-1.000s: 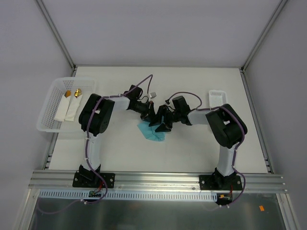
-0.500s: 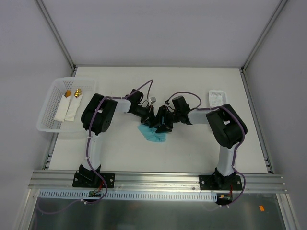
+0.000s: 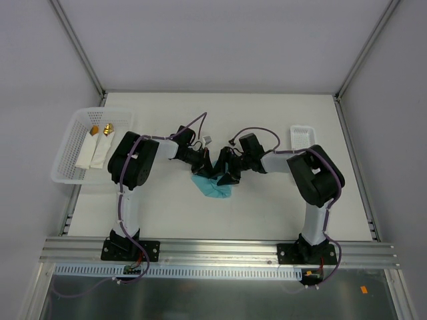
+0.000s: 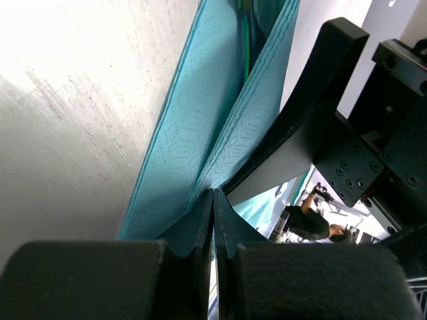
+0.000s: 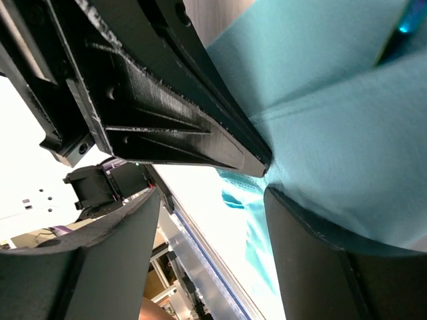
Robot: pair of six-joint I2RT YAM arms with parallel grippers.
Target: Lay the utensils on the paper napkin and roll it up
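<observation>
The teal paper napkin (image 3: 212,187) lies crumpled and folded at the table's middle. In the left wrist view its folds (image 4: 190,133) run up to my fingertips. My left gripper (image 3: 207,169) (image 4: 213,195) is shut, with a napkin edge pinched at its tips. My right gripper (image 3: 226,176) (image 5: 213,223) is open, and one of its fingers (image 5: 320,267) rests against the napkin (image 5: 333,93). The left gripper's finger (image 5: 167,113) crosses just in front of it. The utensils are hidden; only a thin green strip (image 4: 245,40) shows inside the fold.
A white basket (image 3: 70,150) at the left edge holds two white rolled napkins (image 3: 97,150) with gold-tipped utensils. A small white tray (image 3: 301,137) sits at the right. Both arms meet closely over the napkin.
My left gripper has shifted a little down and left along the napkin. The napkin looks slightly more bunched. The right arm has barely moved.
</observation>
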